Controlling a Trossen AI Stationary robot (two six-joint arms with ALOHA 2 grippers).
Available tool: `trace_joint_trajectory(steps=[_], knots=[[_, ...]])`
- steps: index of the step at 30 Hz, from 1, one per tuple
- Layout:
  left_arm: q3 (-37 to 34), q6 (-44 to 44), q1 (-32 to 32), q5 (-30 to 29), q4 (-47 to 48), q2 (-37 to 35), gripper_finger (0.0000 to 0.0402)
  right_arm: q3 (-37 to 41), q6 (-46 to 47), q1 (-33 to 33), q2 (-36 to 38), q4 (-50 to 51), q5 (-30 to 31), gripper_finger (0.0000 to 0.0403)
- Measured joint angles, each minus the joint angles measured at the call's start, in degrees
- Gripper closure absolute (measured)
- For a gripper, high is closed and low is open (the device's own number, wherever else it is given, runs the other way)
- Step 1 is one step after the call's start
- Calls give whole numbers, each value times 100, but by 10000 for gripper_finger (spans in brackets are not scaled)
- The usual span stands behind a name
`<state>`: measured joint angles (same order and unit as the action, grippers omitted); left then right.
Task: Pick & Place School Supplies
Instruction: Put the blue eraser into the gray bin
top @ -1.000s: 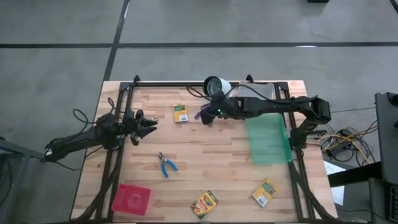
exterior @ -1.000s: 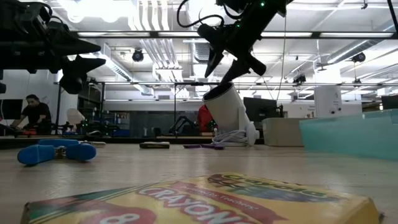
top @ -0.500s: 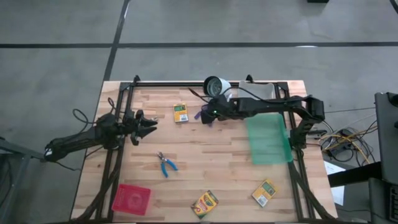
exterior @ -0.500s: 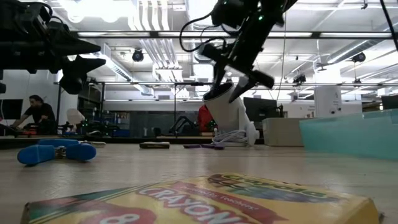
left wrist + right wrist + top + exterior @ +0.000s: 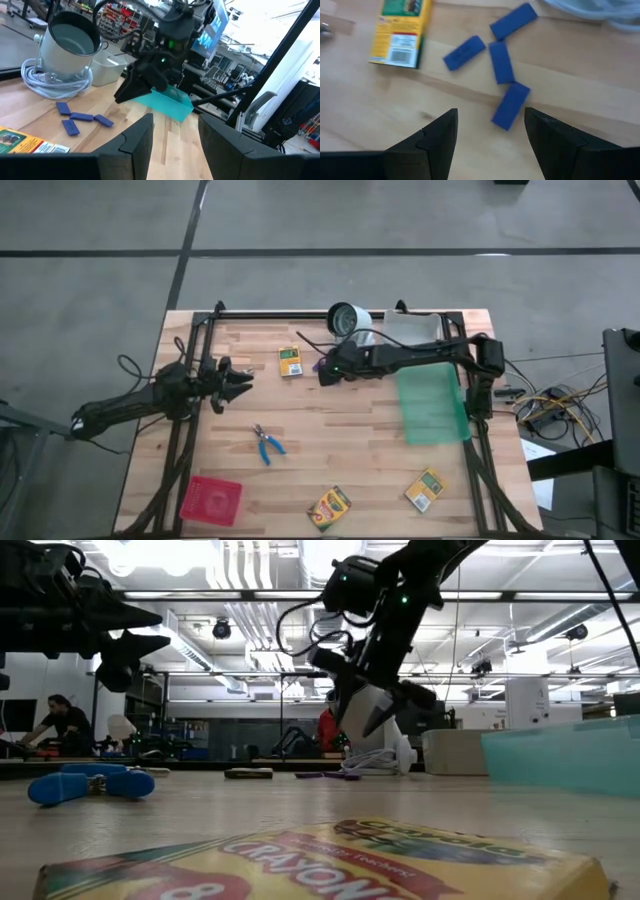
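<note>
Several small blue-purple pieces (image 5: 500,62) lie flat on the wooden table beside a yellow-and-green crayon box (image 5: 402,31). My right gripper (image 5: 490,122) hangs open just above them, slanting down; in the high view it (image 5: 323,372) sits at the table's far middle. Two more crayon boxes (image 5: 329,507) (image 5: 424,489) lie near the front edge. The blue-handled scissor-like tool (image 5: 267,444) lies left of centre. My left gripper (image 5: 244,383) waits open and level at the left, with nothing between its fingers.
A white-grey round object (image 5: 347,317) with a coiled cable stands just behind the pieces. A green bin (image 5: 432,405) and a white bin (image 5: 415,328) are at the right, a red tray (image 5: 211,500) at the front left. Bare wood shows mid-table.
My right gripper has come down toward the blue-purple pieces, its wrist rolling as it sank. The pieces and boxes have stayed where they were.
</note>
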<state>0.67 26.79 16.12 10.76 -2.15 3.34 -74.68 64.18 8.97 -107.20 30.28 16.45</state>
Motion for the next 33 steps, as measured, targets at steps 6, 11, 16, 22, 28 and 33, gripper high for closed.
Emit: trace_joint_trajectory(steps=[6,11,16,22,28,33], knots=[[0,0,1,0,5,46,239,0,59,9,-145,211,4,179],[2,0,2,2,2,56,239,-2,82,4,-301,131,-9,179],[0,2,0,2,4,59,239,-22,133,4,-636,99,-97,179],[1,2,2,4,4,60,239,-154,146,62,-784,90,-109,179],[2,2,2,4,4,59,239,-199,257,58,-792,103,-107,179],[2,1,1,4,4,61,239,-148,525,59,-817,114,-109,179]])
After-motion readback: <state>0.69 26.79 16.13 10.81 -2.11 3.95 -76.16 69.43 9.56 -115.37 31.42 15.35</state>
